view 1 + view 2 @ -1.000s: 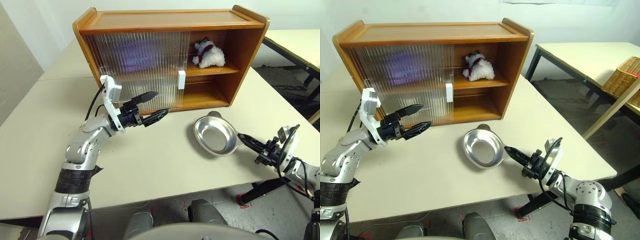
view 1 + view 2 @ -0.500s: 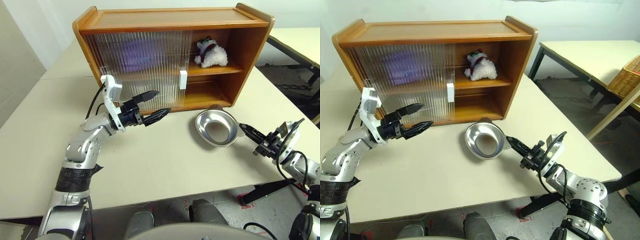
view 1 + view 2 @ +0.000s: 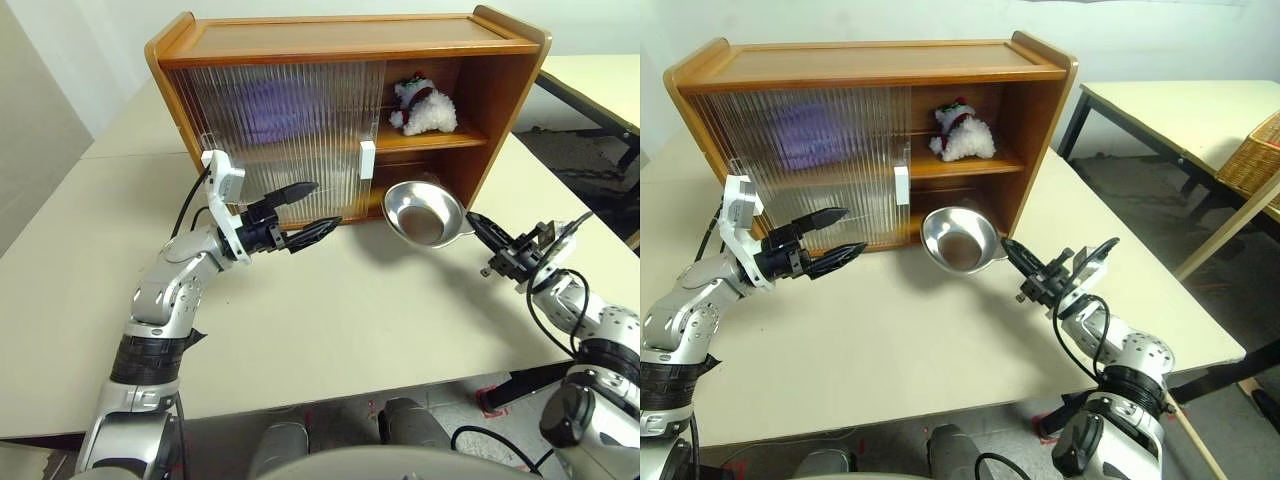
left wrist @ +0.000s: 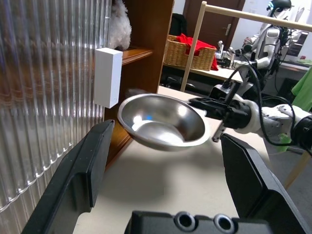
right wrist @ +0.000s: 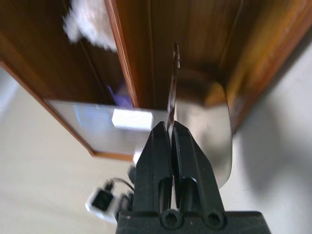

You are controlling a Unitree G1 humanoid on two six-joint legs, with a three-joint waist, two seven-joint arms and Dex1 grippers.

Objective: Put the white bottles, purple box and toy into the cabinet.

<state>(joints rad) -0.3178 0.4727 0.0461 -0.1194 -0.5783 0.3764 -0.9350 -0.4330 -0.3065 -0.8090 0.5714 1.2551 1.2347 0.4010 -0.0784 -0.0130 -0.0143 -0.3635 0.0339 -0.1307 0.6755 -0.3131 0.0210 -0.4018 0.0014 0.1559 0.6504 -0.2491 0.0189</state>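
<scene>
Steel bowl (image 3: pixel 422 212), stiff and slick, hangs pinched by its side handle in the right tool (image 3: pixel 476 224) beside the cabinet (image 3: pixel 340 45); left tool (image 3: pixel 306 212) gapes empty.

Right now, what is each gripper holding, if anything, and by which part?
The right gripper pinches the steel bowl by its side handle. The left gripper is open, holding nothing.

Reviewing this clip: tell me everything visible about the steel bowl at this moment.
The steel bowl is round, shallow and shiny, like polished metal, with a thin flared rim and nothing inside. It is off the table, tilted with its hollow facing up and toward the robot. The right hand pinches its side handle between shut fingers. It hangs in front of the cabinet's open lower shelf, beside the sliding door's white handle. Nothing else touches it.
</scene>
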